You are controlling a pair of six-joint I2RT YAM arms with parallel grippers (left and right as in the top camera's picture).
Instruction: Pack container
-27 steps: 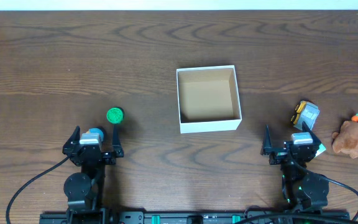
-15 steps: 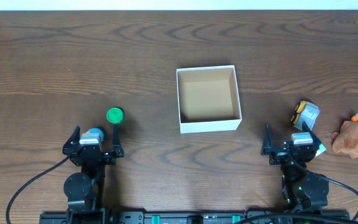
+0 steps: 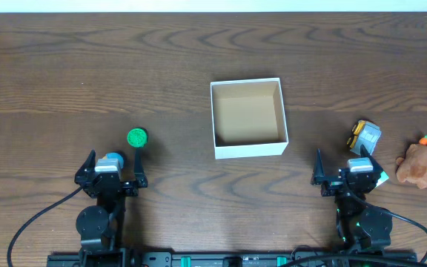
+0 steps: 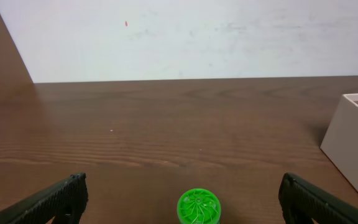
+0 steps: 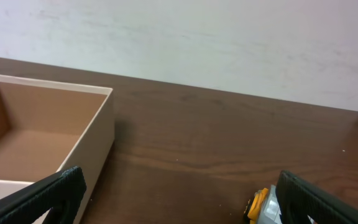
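Observation:
The container, a square open box with white walls and a tan inside, stands in the middle of the table; it looks empty. Its wall shows in the left wrist view and it shows in the right wrist view. A green round toy lies left of it, just ahead of my open left gripper, and shows between the fingers in the left wrist view. A yellow-grey toy vehicle lies ahead of my open right gripper and shows in the right wrist view. A brown plush toy lies at the far right.
Both arm bases sit at the table's front edge. The dark wooden table runs to a white wall at the back.

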